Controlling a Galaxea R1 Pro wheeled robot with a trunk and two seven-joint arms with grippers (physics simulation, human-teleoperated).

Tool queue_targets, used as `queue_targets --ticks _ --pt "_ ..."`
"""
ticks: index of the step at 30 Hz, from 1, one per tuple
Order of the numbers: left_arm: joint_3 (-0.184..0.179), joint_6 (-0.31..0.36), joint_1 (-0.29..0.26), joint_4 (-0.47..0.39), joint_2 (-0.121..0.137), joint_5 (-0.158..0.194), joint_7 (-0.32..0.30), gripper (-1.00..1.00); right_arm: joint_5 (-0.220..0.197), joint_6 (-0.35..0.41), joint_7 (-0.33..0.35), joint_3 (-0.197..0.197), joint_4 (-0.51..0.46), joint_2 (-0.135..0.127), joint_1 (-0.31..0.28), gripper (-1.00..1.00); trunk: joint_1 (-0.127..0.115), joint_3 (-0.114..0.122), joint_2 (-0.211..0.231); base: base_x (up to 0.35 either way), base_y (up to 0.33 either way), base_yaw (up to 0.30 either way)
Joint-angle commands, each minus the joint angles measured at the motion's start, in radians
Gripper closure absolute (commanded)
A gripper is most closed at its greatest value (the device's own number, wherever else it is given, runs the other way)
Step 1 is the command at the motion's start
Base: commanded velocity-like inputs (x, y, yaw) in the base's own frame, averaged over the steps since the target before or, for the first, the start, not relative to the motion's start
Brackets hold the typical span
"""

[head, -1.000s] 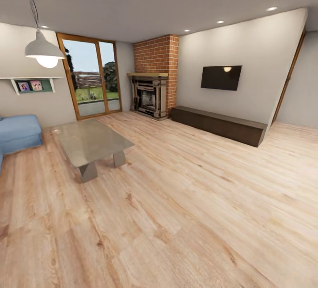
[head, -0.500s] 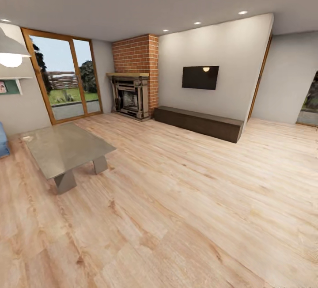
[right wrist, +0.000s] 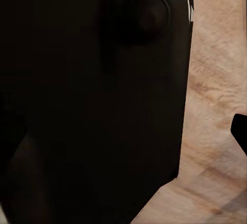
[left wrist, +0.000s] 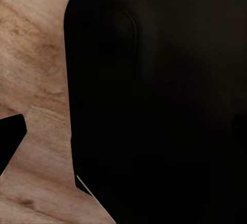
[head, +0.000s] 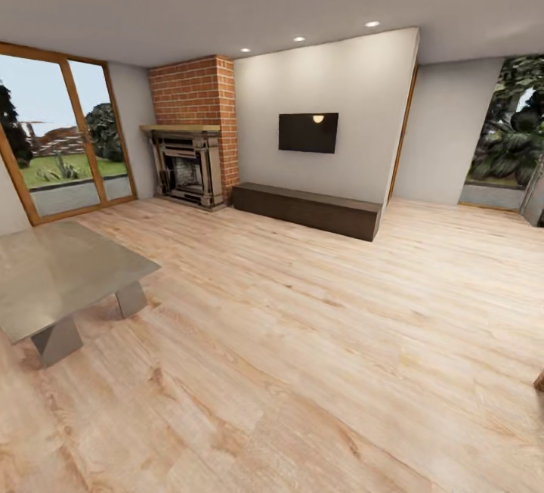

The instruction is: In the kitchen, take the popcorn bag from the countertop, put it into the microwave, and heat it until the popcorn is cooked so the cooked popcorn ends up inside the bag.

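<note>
I am in a living room, and the popcorn bag, the microwave, the countertop and the popcorn are out of view. In the left wrist view a large black part of my own body (left wrist: 154,100) hangs over the wooden floor (left wrist: 36,69), with a small dark tip at the picture's edge. The right wrist view shows the same kind of black bulk (right wrist: 92,100) over floorboards (right wrist: 216,80). Neither wrist view lets me tell how the jaws stand.
A low glass coffee table (head: 60,274) stands near left. A brick fireplace (head: 185,168), a dark low bench (head: 306,209) under a wall TV (head: 307,132), and patio doors (head: 53,145) line the far side. A passage (head: 442,137) opens far right, beside a planted window (head: 506,137).
The camera has swung to the right, so the whole room slid left in the picture. The blue sofa and hanging lamp left the frame, and the far-right passage and window came in.
</note>
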Motion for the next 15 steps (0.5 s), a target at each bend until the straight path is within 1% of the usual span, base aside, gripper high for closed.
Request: queue_targets --ticks 1,15 --pt "0.001 -0.001 0.0 0.0 0.0 0.001 0.0 -1.0 -0.001 0.0 -0.001 0.0 0.0 0.0 0.0 -1.0 0.001 -0.001 0.0 0.305 0.0 -0.262" --pt "0.0 -0.001 0.0 0.0 0.0 0.001 0.0 -1.0 -0.001 0.0 -0.001 0.0 0.001 0.0 0.0 -1.0 0.001 -0.001 0.0 0.307 0.0 -0.263"
